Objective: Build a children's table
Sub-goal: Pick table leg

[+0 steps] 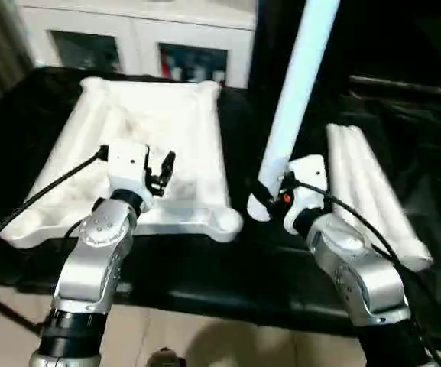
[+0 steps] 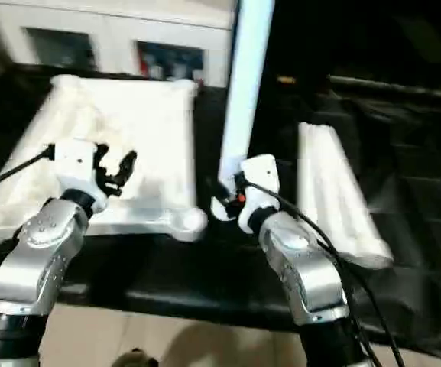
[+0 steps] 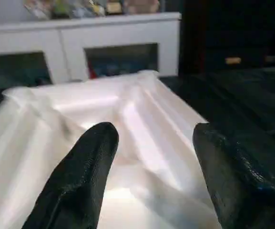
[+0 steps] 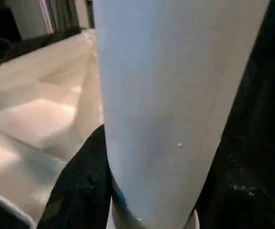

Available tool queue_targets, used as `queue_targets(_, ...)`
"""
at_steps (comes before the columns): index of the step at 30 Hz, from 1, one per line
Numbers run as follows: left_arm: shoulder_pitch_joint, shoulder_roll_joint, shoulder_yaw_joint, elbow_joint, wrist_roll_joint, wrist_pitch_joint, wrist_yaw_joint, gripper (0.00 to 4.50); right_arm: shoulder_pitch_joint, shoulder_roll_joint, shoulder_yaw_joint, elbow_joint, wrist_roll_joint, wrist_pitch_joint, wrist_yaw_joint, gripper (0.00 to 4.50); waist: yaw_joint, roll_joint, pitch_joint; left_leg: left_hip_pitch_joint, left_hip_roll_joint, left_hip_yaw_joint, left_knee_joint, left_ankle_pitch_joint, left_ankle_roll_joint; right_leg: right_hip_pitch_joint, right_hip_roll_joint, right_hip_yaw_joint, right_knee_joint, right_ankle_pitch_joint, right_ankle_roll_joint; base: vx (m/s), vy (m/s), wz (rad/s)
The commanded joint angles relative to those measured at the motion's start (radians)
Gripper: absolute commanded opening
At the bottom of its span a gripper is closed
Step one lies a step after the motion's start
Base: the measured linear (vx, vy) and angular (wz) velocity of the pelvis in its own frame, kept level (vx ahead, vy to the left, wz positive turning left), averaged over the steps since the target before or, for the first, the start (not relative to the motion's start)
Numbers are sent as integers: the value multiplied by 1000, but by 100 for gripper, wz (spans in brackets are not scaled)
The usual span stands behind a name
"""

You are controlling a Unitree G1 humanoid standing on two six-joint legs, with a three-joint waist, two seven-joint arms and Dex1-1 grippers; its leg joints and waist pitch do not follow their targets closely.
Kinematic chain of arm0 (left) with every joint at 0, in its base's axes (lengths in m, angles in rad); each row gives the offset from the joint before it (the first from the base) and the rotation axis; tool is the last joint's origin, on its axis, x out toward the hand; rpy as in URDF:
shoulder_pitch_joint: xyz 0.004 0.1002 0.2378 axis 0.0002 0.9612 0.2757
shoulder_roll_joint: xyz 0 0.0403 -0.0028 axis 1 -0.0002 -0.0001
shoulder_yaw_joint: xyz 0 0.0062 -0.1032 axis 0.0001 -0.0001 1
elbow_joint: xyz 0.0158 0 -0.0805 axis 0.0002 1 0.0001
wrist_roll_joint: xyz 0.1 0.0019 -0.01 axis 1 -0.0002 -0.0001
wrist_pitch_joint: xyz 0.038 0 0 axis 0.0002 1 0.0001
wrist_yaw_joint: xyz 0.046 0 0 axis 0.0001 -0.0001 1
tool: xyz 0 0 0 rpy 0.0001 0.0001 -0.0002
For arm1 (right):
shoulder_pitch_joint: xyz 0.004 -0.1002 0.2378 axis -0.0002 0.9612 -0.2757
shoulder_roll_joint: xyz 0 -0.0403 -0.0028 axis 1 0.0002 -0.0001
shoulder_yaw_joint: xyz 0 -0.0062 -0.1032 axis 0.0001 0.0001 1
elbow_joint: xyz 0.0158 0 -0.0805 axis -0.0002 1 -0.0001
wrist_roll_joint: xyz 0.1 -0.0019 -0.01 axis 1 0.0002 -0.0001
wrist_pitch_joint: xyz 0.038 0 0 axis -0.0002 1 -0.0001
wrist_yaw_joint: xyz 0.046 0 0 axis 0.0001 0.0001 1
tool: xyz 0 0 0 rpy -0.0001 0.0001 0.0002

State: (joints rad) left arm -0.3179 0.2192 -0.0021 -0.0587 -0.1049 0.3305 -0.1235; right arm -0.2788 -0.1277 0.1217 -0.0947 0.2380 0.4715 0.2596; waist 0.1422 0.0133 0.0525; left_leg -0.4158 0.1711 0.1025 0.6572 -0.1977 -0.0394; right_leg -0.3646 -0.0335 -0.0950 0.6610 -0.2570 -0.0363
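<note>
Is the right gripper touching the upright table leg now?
Touching. In the right wrist view, the right gripper has its black fingers pressed on the leg.

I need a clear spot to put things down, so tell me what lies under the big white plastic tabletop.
The large white ribbed plastic tabletop lies upside down on a black work surface, which shows along its near and right edges. Whatever sits directly beneath the top is covered.
</note>
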Motion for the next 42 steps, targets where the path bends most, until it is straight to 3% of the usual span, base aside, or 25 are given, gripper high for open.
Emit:
queue_targets(1,-4,-3,8,6,5,-9,2,304,-4,4,3,-20,6,-13,1,189,-34,36,-86,93,116,-55,-91,138,177,-17,-53,27,-2,64,-183,-3,181,5)
queue_targets(2,-7,-13,13,3,1,-20,2,304,-2,7,5,-19,5,-23,9,189,-43,40,-82,87,125,-54,-96,137,184,-24,-51,27,7,48,-151,-29,168,4)
queue_targets(6,-14,-12,-6,15,24,-63,-3,304,-14,13,6,-4,-1,-44,20,189,-49,13,-60,52,65,8,-131,-334,-102,3,-112,62,-67,4,-125,-50,109,6)
queue_targets(14,-3,-37,-7,5,10,-57,-12,304,-34,-28,25,3,-33,-45,55,189,-74,-15,-41,56,56,16,-141,-474,-112,10,-140,82,-141,-515,-3,-44,10,-5)
queue_targets(15,-3,-40,-3,15,13,-65,-12,304,-36,-40,25,5,-41,-49,57,189,-70,-1,-29,-16,24,-17,-177,-559,-63,72,-152,18,-132,-678,39,0,0,0)
queue_targets(18,4,-51,1,21,1,-63,-14,304,-28,-32,1,4,-18,-40,54,189,-99,-12,-28,27,8,-21,-64,-542,-25,100,-232,-34,-228,-906,4,-4,3,39)
queue_targets(19,6,-49,-5,24,7,-70,-14,304,-25,-26,-10,2,-9,-35,51,189,-123,2,-25,142,34,-14,-38,-596,-62,35,-176,-50,-249,-813,-11,-33,13,32)
queue_targets(20,7,-48,-10,25,12,-74,-15,304,-25,-27,-12,1,-8,-36,54,189,-144,8,-8,116,51,-29,-89,-696,-81,50,-134,-81,-221,-737,4,0,0,0)
queue_targets(21,8,-49,-13,24,14,-74,-16,304,-24,-34,-6,0,-15,-42,62,189,-141,38,-6,70,92,-37,-231,-987,-125,122,-59,-69,-38,-418,-14,0,0,0)
queue_targets(22,7,-50,-14,25,14,-72,-17,304,-23,-39,-1,1,-22,-45,64,189,-140,36,-17,75,85,-38,-245,-1006,-123,130,-37,-56,7,-239,-13,58,32,-6)
queue_targets(24,6,-51,-14,25,13,-71,-18,304,-22,-42,2,2,-26,-47,65,189,-127,1,-26,124,84,-18,-213,-950,-111,97,-83,14,-43,-340,-23,67,-20,-1)
queue_targets(25,5,-52,-15,27,14,-71,-21,304,-23,-43,3,2,-28,-47,66,189,-108,-25,-16,131,32,26,-89,-730,-97,64,-177,66,-186,-730,-61,85,-71,0)
queue_targets(26,4,-53,-15,28,15,-72,-22,304,-24,-53,14,3,-39,-50,73,189,-79,-48,-24,63,30,27,21,-318,26,127,-265,129,-245,-934,-65,121,-34,-9)
queue_targets(27,6,-55,-15,27,18,-74,-24,304,-26,-72,36,5,-51,-45,97,189,-69,-46,-30,19,35,19,30,-187,54,165,-271,136,-235,-890,-69,121,-34,-9)
queue_targets(29,8,-54,-15,23,18,-74,-24,304,-28,-85,55,2,-62,-43,118,189,-48,-12,-57,-25,20,17,-32,-36,150,211,-205,0,-213,-530,-50,106,7,-10)
queue_targets(30,9,-54,-15,22,18,-74,-25,304,-28,-88,62,1,-68,-47,122,189,-48,-12,-57,-25,20,17,-32,-36,150,211,-205,0,-213,-530,-50,148,39,20)
queue_targets(31,9,-53,-12,21,15,-77,-25,304,-28,-85,72,-3,-78,-59,125,189,-83,23,-68,15,4,-14,-81,-44,223,204,-101,-76,-177,-329,-31,191,63,57)
queue_targets(32,9,-52,-11,21,17,-76,-22,304,-28,-72,63,-5,-61,-53,126,189,-147,34,-93,145,9,-134,-107,72,431,124,6,-101,-58,-173,-4,342,57,81)
queue_targets(33,9,-47,-13,20,24,-77,-21,304,-26,-63,57,-7,-35,-46,141,189,-174,43,-105,242,42,-197,-92,152,555,24,18,-79,6,-210,19,259,25,56)
queue_targets(34,9,-46,-13,19,25,-77,-21,304,-26,-62,56,-8,-31,-44,143,189,-181,31,-111,264,78,-246,-86,264,634,-16,5,-44,42,-240,39,252,-40,41)
queue_targets(35,12,-48,-10,17,22,-77,-24,304,-25,-65,59,-8,-29,-41,145,189,-165,10,-101,227,127,-209,-83,435,550,-73,-47,28,91,-136,95,101,-87,13)
queue_targets(37,30,-55,2,-9,10,-75,-26,304,-23,-73,68,-7,-40,-52,148,189,-158,-31,-90,187,103,-158,-111,429,483,-92,-60,74,82,13,123,73,-75,5)
queue_targets(39,36,-50,2,-19,8,-74,-31,304,-23,-73,70,-4,-43,-57,150,189,-142,-93,-77,116,-28,-53,-68,230,367,-39,-103,144,-79,267,48,84,-31,3)
queue_targets(40,41,-46,2,-26,2,-76,-42,304,-23,-71,71,-3,-45,-60,152,189,-102,-107,-81,36,-96,-23,19,14,250,56,-195,231,-121,225,30,57,-54,16)
queue_targets(42,51,-34,1,-34,-13,-82,-65,304,-18,-65,69,-5,-52,-62,152,189,-106,-102,-83,16,-49,-45,-11,135,76,83,-179,191,-57,692,-79,65,-59,9)
